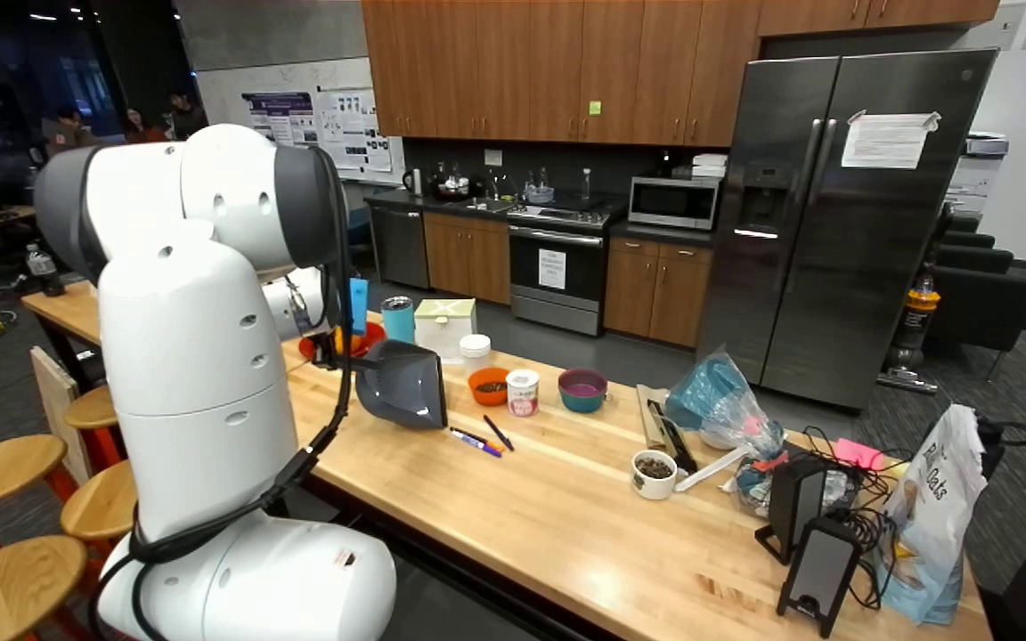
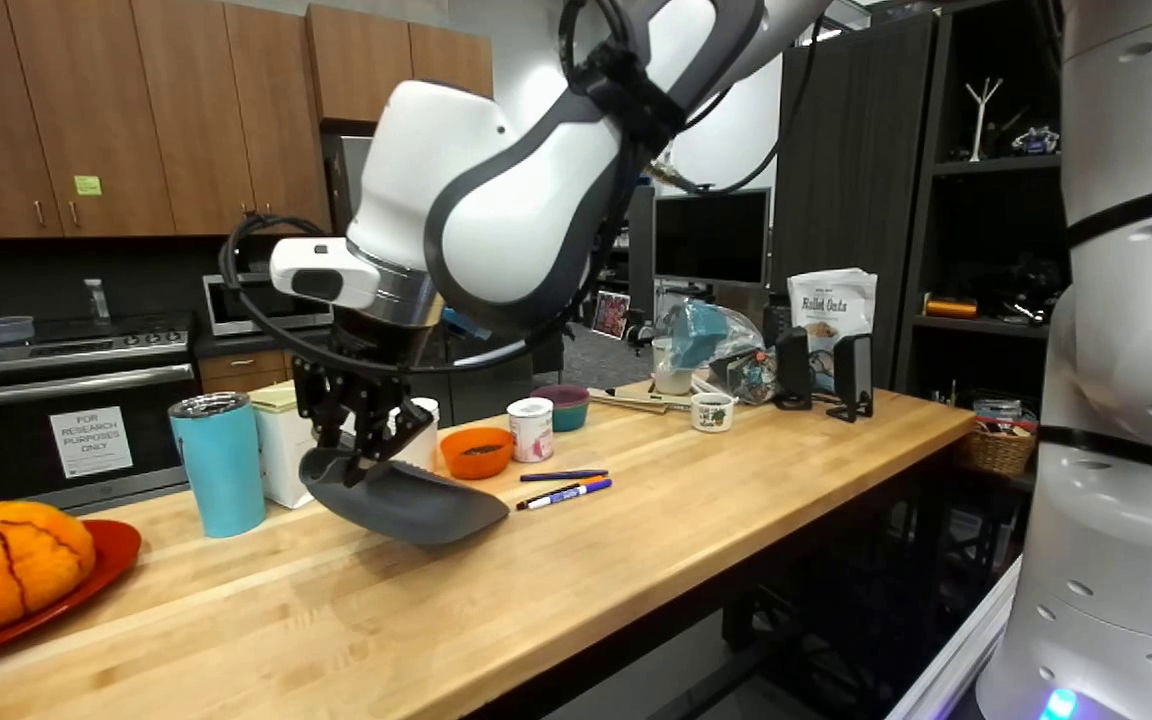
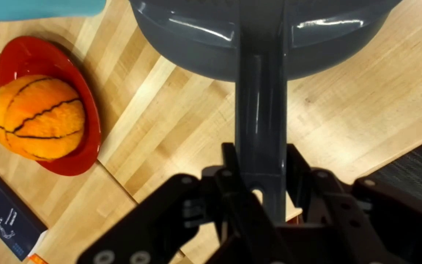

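The jaws are clamped on the slim handle (image 3: 260, 128) of a grey dustpan (image 2: 426, 505), likely because the pan (image 1: 411, 387) is too broad. It slopes down toward the tabletop (image 2: 286, 600); contact is unclear. Pens (image 2: 568, 492) lie just past it. Farther off, on the opposite side, a red plate (image 3: 28, 58) carries an orange plush ball (image 3: 39, 117), perhaps to keep it from rolling.

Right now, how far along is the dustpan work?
The grasp looks done: the pincer is shut on the handle of the dustpan. In hand: the dustpan, held low at the table; contact is unclear. Left, probably: release, since the grip is closed.
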`<action>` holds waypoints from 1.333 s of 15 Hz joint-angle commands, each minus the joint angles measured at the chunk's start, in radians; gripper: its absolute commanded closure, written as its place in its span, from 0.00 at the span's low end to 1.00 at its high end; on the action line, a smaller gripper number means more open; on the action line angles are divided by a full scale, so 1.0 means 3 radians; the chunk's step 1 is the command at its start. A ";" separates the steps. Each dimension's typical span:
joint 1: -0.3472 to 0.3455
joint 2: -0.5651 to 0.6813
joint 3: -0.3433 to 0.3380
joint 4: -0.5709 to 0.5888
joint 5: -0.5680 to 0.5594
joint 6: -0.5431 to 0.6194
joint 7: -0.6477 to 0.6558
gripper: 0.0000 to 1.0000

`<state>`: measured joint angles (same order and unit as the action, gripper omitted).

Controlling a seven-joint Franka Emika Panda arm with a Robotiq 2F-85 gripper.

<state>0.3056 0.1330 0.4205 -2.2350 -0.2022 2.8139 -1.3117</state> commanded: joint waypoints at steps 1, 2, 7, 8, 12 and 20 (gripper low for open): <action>0.0003 0.0199 0.0084 0.0182 -0.0013 -0.0011 -0.0331 0.91; -0.0003 0.0276 0.0117 0.0233 -0.0009 -0.0006 -0.0449 0.91; -0.0070 0.0620 0.0199 0.0407 0.0088 -0.0029 -0.0819 0.41; -0.0102 0.0690 0.0218 0.0432 0.0124 -0.0022 -0.0873 0.40; -0.0257 0.0912 0.0354 0.0544 0.0278 -0.0014 -0.1163 0.18; -0.0416 0.0905 0.0645 0.0725 0.0464 -0.0094 -0.1552 0.00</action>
<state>0.1954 0.4333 0.5861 -2.0339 -0.0926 2.8277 -1.7624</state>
